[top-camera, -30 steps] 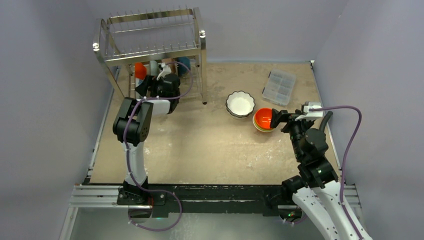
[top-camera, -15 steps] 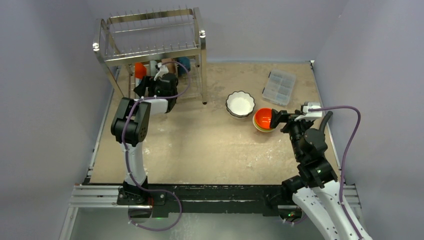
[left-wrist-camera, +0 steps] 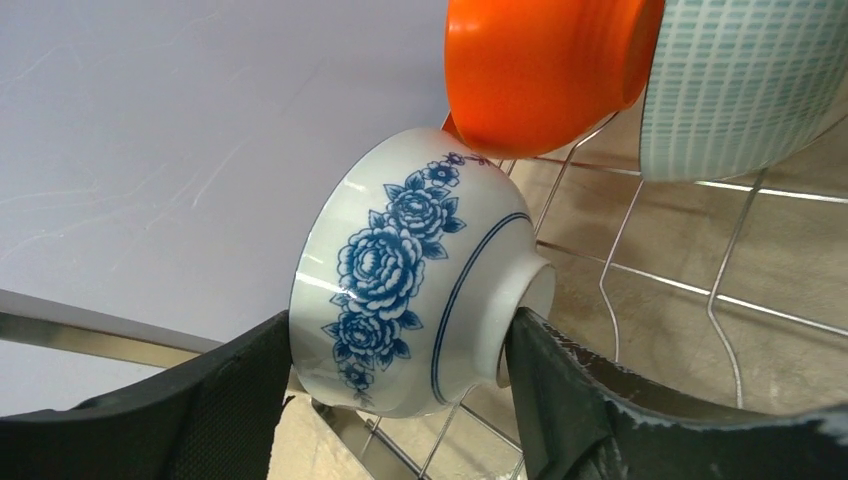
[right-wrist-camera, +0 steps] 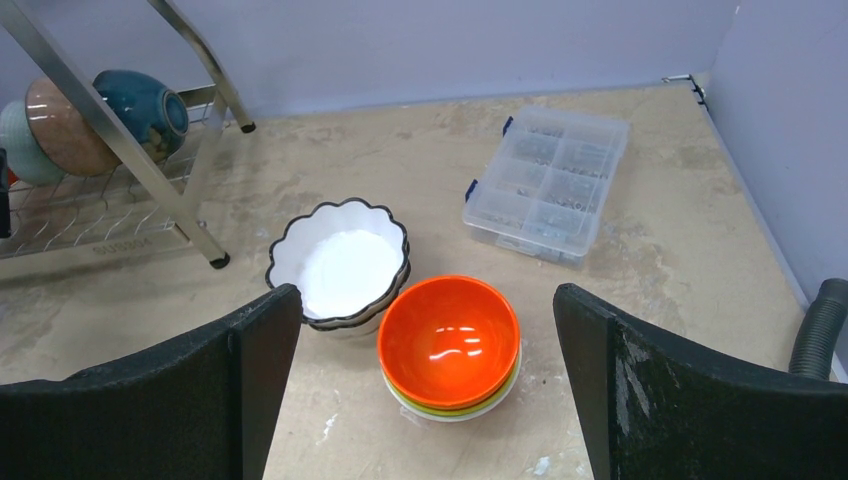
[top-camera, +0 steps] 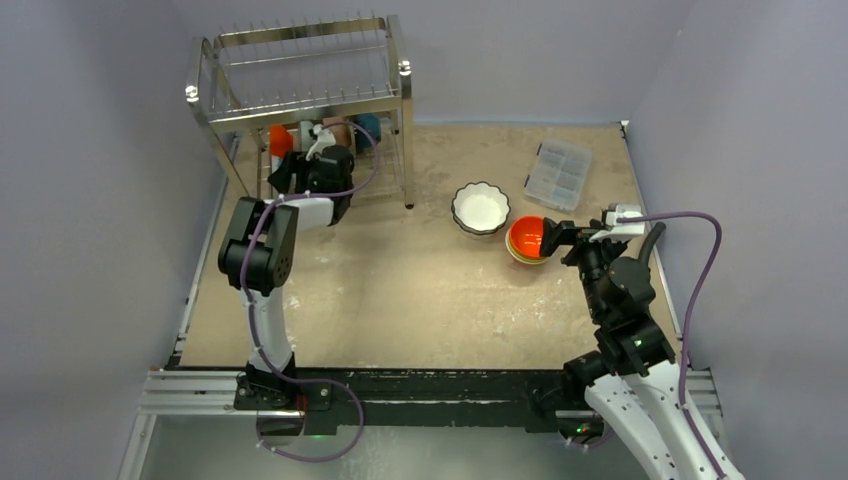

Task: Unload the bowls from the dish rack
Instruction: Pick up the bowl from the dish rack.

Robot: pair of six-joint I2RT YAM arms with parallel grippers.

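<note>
The dish rack [top-camera: 300, 70] stands at the back left. On its lower wires [left-wrist-camera: 620, 270] a white bowl with blue flowers [left-wrist-camera: 400, 260] lies on its side, below an orange bowl [left-wrist-camera: 545, 70] and a teal-checked bowl [left-wrist-camera: 740, 80]. My left gripper [left-wrist-camera: 400, 335] [top-camera: 300, 155] reaches into the rack, one finger against the flowered bowl's rim, the other against its foot. My right gripper [right-wrist-camera: 428, 300] [top-camera: 555, 235] hangs open over a stack topped by an orange bowl [right-wrist-camera: 450, 340] [top-camera: 527, 238], beside white scalloped bowls [right-wrist-camera: 338, 268] [top-camera: 480, 208].
A clear plastic compartment box [top-camera: 558, 174] [right-wrist-camera: 548, 185] lies at the back right. A dark teal bowl [right-wrist-camera: 140, 105] and a tan bowl [right-wrist-camera: 65, 125] sit in the rack behind its slanted leg [right-wrist-camera: 130, 160]. Purple walls enclose the table on three sides.
The left arm's elbow has shifted a little to the left and its gripper has edged further into the rack. The right arm has not moved.
</note>
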